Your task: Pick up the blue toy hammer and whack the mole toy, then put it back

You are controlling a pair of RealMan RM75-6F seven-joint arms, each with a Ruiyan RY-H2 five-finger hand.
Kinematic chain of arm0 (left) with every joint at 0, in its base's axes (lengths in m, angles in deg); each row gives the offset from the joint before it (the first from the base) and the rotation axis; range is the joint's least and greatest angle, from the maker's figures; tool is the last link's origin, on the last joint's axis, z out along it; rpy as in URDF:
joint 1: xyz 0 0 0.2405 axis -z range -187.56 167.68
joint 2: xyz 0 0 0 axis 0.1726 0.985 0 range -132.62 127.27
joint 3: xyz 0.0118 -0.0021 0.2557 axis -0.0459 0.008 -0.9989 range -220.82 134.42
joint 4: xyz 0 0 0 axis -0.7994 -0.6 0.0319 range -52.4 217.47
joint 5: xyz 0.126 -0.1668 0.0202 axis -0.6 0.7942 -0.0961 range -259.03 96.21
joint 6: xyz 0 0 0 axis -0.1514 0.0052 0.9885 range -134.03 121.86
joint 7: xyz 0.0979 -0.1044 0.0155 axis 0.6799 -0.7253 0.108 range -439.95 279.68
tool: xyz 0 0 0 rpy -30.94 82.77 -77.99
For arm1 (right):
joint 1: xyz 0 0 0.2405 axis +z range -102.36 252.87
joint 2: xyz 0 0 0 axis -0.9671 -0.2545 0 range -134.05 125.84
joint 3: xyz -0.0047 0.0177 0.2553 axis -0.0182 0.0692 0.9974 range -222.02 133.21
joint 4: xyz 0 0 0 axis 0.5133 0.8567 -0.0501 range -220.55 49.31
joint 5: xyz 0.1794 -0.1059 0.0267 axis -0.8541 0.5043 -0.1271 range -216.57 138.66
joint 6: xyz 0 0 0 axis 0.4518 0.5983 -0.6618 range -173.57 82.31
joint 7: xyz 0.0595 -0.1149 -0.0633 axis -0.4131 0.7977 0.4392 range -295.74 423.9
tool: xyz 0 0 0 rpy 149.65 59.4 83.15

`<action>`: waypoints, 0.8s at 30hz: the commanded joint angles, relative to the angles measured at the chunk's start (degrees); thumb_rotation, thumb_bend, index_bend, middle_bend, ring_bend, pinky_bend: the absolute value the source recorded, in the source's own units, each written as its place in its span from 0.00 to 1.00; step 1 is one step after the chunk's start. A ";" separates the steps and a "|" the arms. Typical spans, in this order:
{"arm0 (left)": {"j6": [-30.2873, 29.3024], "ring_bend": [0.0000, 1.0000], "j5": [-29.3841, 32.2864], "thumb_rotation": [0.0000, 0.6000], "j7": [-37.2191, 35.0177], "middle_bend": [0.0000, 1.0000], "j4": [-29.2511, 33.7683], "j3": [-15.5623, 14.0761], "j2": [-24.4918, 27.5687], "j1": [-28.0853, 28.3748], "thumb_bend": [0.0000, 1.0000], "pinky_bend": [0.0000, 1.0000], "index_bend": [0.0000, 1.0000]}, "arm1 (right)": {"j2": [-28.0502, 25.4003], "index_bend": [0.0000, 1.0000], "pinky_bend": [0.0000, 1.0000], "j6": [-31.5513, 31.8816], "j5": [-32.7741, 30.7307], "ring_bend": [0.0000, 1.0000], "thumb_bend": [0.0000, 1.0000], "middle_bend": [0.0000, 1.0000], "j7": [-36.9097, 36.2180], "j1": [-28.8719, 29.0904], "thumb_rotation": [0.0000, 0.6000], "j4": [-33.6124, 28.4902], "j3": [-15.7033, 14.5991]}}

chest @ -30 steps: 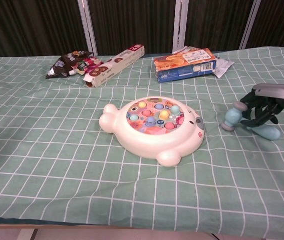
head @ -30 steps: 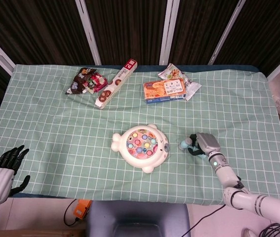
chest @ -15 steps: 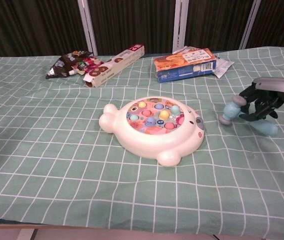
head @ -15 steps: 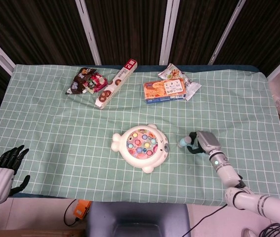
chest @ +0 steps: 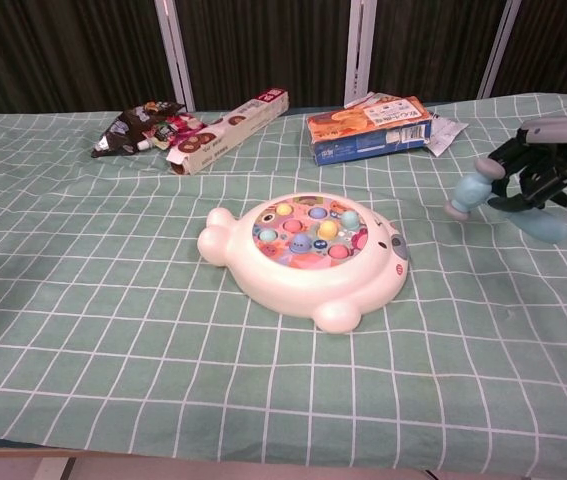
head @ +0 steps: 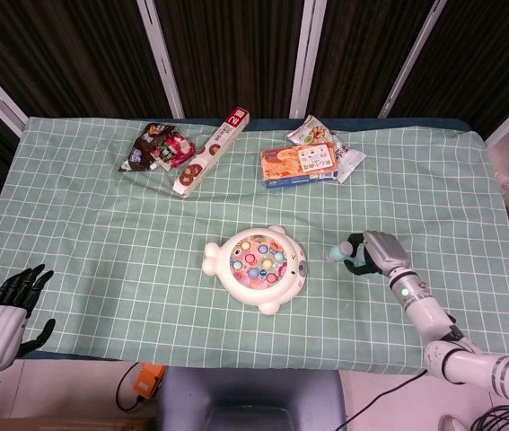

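Observation:
The blue toy hammer (chest: 475, 192) hangs above the cloth to the right of the mole toy, its head (head: 341, 250) pointing left; my right hand (chest: 543, 168) grips its handle. In the head view the same hand (head: 381, 253) lies just right of the hammer head. The white mole toy (head: 258, 267) with coloured pegs sits at the middle of the table (chest: 309, 256). My left hand (head: 7, 310) hangs off the table's near left corner, fingers spread, holding nothing.
At the back lie a dark snack bag (head: 157, 146), a long biscuit box (head: 211, 151), an orange box (head: 300, 165) and a white packet (head: 348, 162). The green checked cloth (head: 101, 233) covers the table.
My right hand has lifted the hammer off the cloth, up and slightly to the right. The left hand has not moved.

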 commanded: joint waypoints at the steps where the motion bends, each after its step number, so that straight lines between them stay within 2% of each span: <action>1: 0.04 0.00 0.07 1.00 -0.07 0.00 -0.03 0.04 0.02 0.02 0.37 0.11 0.00 | -2.11 1.00 0.84 0.14 0.70 0.73 0.81 0.71 -0.83 0.31 1.00 -2.80 1.23; 5: 0.09 0.00 0.14 1.00 -0.02 0.00 -0.01 0.07 0.01 0.04 0.38 0.11 0.00 | -5.71 1.00 0.84 0.76 0.55 0.73 0.81 0.71 0.65 1.54 1.00 -8.04 2.61; 9: 0.00 0.00 0.14 1.00 0.01 0.00 0.02 0.07 0.05 -0.02 0.37 0.11 0.00 | -9.24 1.00 0.84 1.39 -3.71 0.73 0.81 0.71 6.53 4.97 1.00 -14.62 3.20; 12: -0.01 0.00 0.16 1.00 0.02 0.00 0.05 0.07 0.09 -0.04 0.38 0.11 0.00 | -10.12 1.00 0.84 2.24 -9.52 0.73 0.81 0.71 12.43 8.96 1.00 -18.67 2.80; 17: 0.04 0.00 0.15 1.00 -0.03 0.00 0.04 0.05 0.13 -0.02 0.38 0.11 0.00 | -9.90 1.00 0.84 2.52 -13.75 0.73 0.82 0.71 16.01 11.92 1.00 -20.61 2.24; 20: 0.05 0.00 0.19 1.00 -0.45 0.00 -0.01 0.03 0.32 -0.05 0.38 0.11 0.00 | -7.89 1.00 0.84 4.40 -22.74 0.73 0.82 0.71 22.16 17.96 1.00 -21.82 1.23; 24: -0.51 0.00 0.29 1.00 -1.38 0.00 -0.26 0.05 0.69 -0.40 0.38 0.11 0.00 | -3.34 1.00 0.84 6.89 -33.61 0.73 0.82 0.71 27.01 25.52 1.00 -20.29 1.44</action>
